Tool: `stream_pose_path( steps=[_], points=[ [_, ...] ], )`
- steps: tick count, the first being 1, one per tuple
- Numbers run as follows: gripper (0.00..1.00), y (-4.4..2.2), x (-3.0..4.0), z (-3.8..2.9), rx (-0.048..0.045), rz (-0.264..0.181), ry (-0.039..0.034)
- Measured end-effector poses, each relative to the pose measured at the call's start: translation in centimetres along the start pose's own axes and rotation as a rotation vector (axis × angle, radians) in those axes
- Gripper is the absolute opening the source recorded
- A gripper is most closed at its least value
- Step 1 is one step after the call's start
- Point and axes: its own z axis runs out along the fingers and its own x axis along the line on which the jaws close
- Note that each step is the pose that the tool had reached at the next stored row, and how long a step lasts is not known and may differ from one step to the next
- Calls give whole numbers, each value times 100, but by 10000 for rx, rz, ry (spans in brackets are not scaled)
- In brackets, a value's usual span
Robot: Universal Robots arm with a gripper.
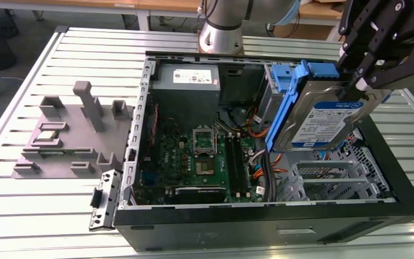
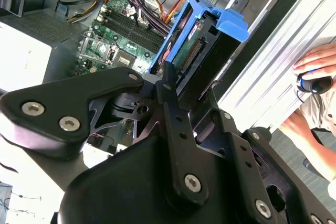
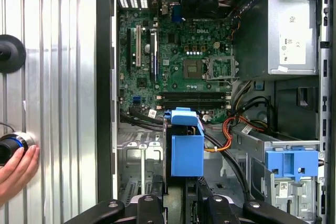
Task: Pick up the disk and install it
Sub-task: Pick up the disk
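Observation:
The disk [image 1: 323, 116], a silver drive with a white-and-blue label in a blue carrier bracket [image 1: 284, 110], hangs tilted on edge above the open computer case [image 1: 264, 218], over the side at the exterior view's right. My gripper [image 1: 361, 85] is shut on its upper edge. In the second wrist view my gripper [image 2: 173, 80] clamps the disk [image 2: 191, 56] with the motherboard beyond it. In the first wrist view the disk [image 3: 186, 148] shows edge-on between the fingers [image 3: 149, 203], over the metal drive cage [image 3: 142, 166].
Inside the case lie the motherboard [image 1: 207, 156], a grey power-supply box [image 1: 187, 78], orange cables [image 1: 254, 124] and a lone blue bracket [image 3: 291, 163]. A grey fixture [image 1: 70, 135] stands at the exterior view's left. A person's hand [image 3: 16, 169] rests on a knob on the slatted table.

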Motion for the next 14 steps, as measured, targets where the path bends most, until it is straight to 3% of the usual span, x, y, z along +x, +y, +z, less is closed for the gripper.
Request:
stream_pose_path(
  steps=[4,5,9,10,14],
  points=[
    [35,-2,0,0,-29,0,3],
    [35,-4,1,0,-87,4,3],
    [35,-23,1,5,-503,31,9],
    [35,-25,0,4,-563,35,10],
    [35,-25,0,5,-580,36,10]
  ],
)
